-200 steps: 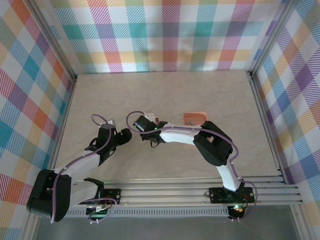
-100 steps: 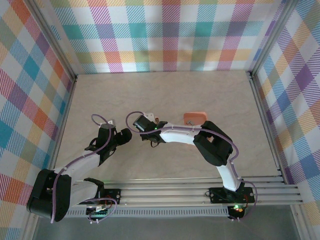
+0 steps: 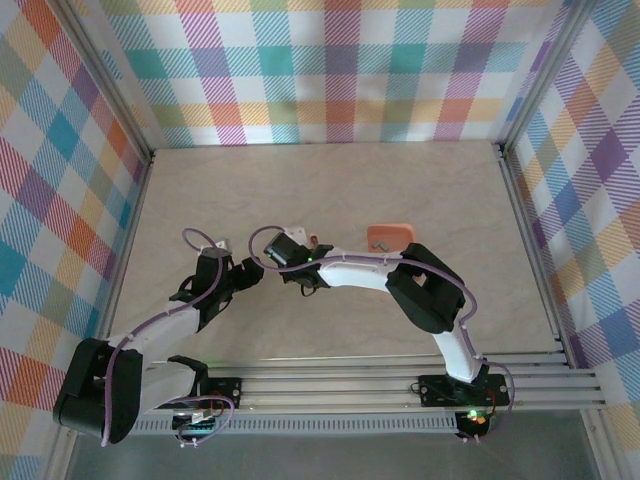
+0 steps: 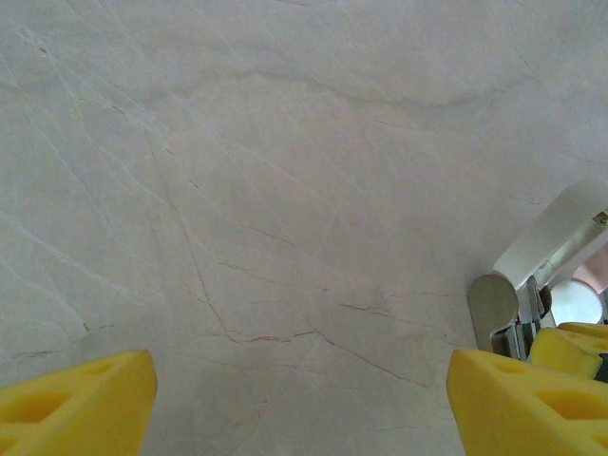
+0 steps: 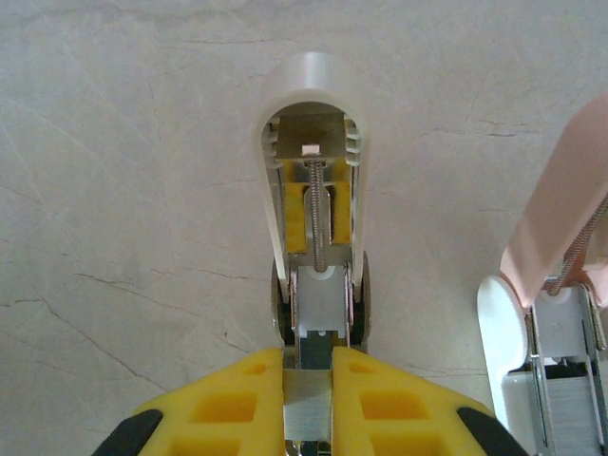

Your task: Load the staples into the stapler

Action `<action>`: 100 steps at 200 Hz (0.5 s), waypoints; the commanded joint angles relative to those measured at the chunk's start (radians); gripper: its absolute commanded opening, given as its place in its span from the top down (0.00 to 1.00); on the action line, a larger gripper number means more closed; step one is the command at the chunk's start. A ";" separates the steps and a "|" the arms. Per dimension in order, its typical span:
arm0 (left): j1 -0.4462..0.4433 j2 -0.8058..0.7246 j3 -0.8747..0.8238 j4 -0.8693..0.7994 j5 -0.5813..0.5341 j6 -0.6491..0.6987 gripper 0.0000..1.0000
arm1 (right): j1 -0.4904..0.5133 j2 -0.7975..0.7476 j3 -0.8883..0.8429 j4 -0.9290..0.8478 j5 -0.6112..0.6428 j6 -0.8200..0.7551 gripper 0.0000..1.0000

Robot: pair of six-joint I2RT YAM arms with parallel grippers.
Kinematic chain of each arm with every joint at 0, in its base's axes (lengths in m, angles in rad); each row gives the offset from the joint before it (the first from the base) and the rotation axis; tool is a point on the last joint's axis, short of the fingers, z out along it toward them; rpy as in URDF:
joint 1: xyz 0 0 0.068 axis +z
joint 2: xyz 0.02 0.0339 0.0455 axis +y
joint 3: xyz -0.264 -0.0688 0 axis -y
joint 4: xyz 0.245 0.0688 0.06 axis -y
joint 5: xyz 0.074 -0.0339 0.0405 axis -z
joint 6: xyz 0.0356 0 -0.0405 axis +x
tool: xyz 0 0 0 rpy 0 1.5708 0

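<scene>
Your right claw (image 5: 309, 380) clenches the stapler (image 5: 309, 104) by its silvery metal part, white cover swung open, near the desk's (image 5: 114, 142) middle, likely steadying it for loading; your left claw (image 4: 299, 404) hangs released and empty just beside it.

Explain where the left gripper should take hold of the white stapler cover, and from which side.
Probably across the two long, parallel side walls of the white stapler cover, coming in from its rounded far end. The right gripper is shut on the metal rail at the near end; the left gripper stands open.
</scene>
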 commanded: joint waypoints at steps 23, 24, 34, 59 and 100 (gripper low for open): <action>0.007 -0.017 -0.010 0.025 -0.004 0.020 0.20 | 0.013 -0.052 0.012 -0.015 0.048 -0.037 0.84; 0.007 -0.016 -0.010 0.024 -0.004 0.020 0.20 | 0.013 -0.052 0.013 -0.014 0.049 -0.037 0.84; 0.007 -0.017 -0.010 0.024 -0.004 0.020 0.20 | 0.015 -0.054 0.011 -0.013 0.054 -0.045 0.84; 0.007 -0.016 -0.010 0.026 -0.004 0.020 0.20 | 0.017 -0.057 0.006 -0.007 0.064 -0.055 0.84; 0.007 -0.016 -0.010 0.024 -0.004 0.021 0.20 | 0.018 -0.048 0.011 -0.014 0.069 -0.049 0.84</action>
